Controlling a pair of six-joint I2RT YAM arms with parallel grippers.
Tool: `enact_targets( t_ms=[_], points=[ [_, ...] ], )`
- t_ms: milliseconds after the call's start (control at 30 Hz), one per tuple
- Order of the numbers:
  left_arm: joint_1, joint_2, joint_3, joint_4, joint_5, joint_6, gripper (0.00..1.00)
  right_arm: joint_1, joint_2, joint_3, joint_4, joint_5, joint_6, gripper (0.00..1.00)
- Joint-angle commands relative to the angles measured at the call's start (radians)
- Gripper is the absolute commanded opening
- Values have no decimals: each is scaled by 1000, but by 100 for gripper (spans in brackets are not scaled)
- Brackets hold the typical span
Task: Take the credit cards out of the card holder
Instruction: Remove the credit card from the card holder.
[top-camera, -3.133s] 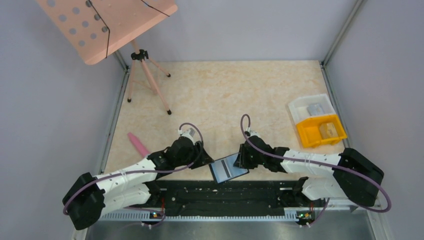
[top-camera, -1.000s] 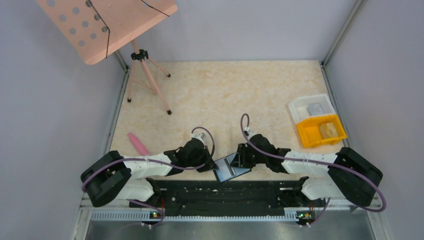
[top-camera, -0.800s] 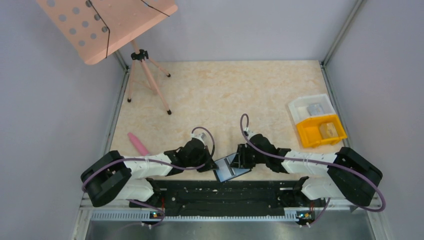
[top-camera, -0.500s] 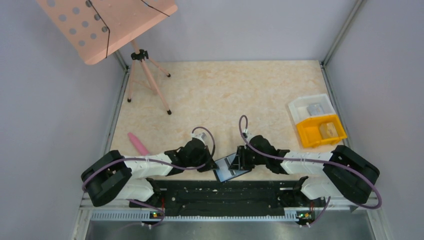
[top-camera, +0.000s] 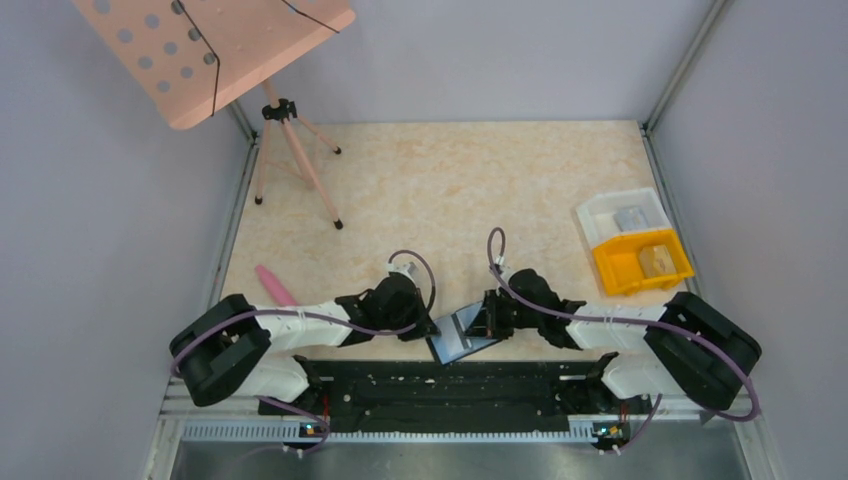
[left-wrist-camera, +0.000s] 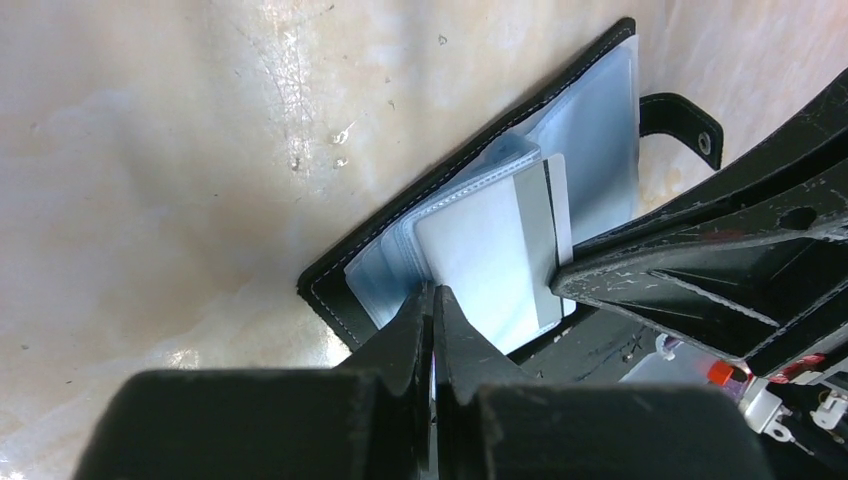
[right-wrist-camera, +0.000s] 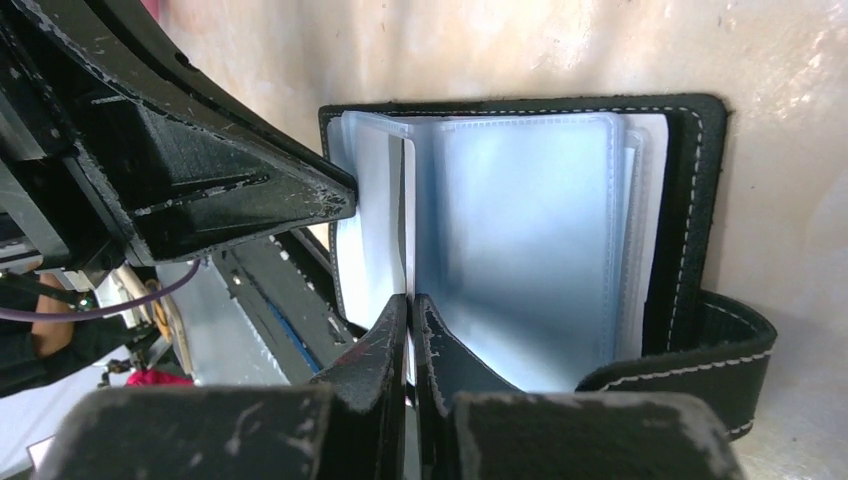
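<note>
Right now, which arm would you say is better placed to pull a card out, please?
Probably the right. The right gripper is shut on a thin leaf inside the open card holder, perhaps a card's edge. The left gripper pinches a clear sleeve, steadying it.

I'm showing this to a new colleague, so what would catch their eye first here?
The open card holder lies near the front edge of the table, with the left gripper and right gripper both pinched shut on its clear sleeves from opposite sides. Next come the pink music stand at far left and the yellow bin at right.
</note>
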Motion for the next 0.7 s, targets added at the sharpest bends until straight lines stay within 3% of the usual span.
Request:
enact_targets(
  t_ms=[0, 167, 667],
  points=[
    [-8, 32, 26, -119, -71, 49, 2, -48, -27, -10, 32, -24, -3, 0],
    [-8, 53, 69, -206, -98, 72, 2, -99, -83, -8, -53, -13, -30, 0],
    [-8, 111, 144, -231, -116, 116, 3, -145, -202, 32, -234, -2, -84, 0]
  ],
)
